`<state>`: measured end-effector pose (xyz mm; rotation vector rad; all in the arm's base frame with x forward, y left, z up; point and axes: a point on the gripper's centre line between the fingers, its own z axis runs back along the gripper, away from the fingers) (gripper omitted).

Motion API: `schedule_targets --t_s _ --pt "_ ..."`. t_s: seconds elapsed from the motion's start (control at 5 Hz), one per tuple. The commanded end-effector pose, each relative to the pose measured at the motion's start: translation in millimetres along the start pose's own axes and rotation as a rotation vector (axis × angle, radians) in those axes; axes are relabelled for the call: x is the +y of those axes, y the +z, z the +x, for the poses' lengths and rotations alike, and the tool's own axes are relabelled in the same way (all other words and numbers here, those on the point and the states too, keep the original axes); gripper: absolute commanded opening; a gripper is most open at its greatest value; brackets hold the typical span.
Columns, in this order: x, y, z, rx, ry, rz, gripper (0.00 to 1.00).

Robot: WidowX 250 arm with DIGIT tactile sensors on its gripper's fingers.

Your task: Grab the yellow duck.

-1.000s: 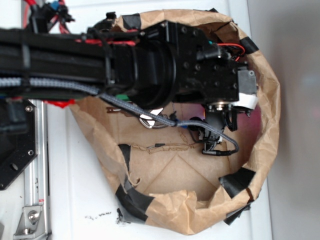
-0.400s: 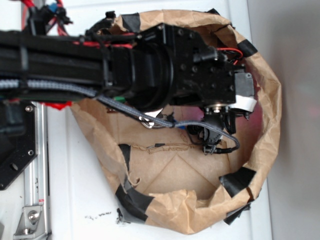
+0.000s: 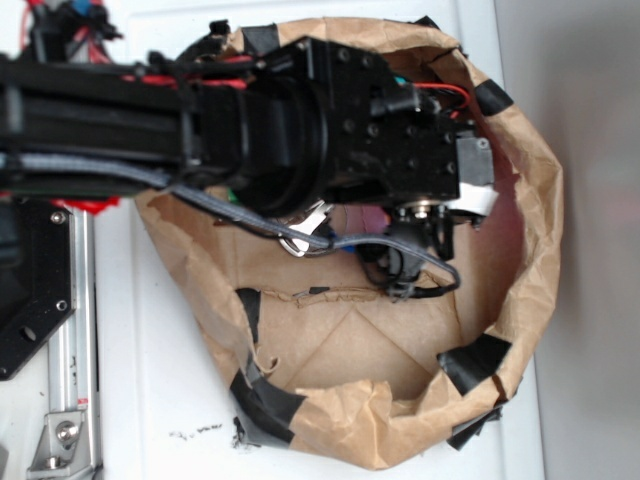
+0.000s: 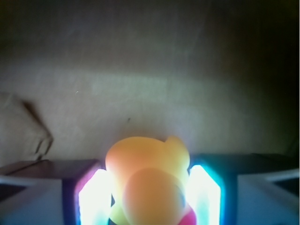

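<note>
Pincer (image 4: 149, 197) is seen clamped on the duck (image 4: 149, 180), which is pressed between both fingers (image 4: 95, 199) in the wrist view. Brown paper is seen behind it. In the exterior view, the arm (image 3: 300, 130) is reached into a taped paper bag (image 3: 530, 250), set on a white surface (image 3: 160, 400).

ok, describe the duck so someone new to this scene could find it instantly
Start at the crumpled brown paper bag with black tape patches; the black arm reaches into it. In the wrist view, the small rounded yellow rubber duck sits between the claw fingers, the only yellow thing against the brown paper.
</note>
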<state>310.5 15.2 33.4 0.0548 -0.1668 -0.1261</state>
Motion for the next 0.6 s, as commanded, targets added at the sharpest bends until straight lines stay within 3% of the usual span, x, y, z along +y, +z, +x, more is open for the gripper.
schedule_targets --t_s 0.0,0.2,0.4 --pt "-24.0 120.8 0.5 -0.043 0.047 -0.019 0.00" --pt "-39.8 144.0 -0.2 0.049 0.062 -0.016 0.00" --pt "-36.7 133.3 4.9 0.071 0.091 0.019 0.00"
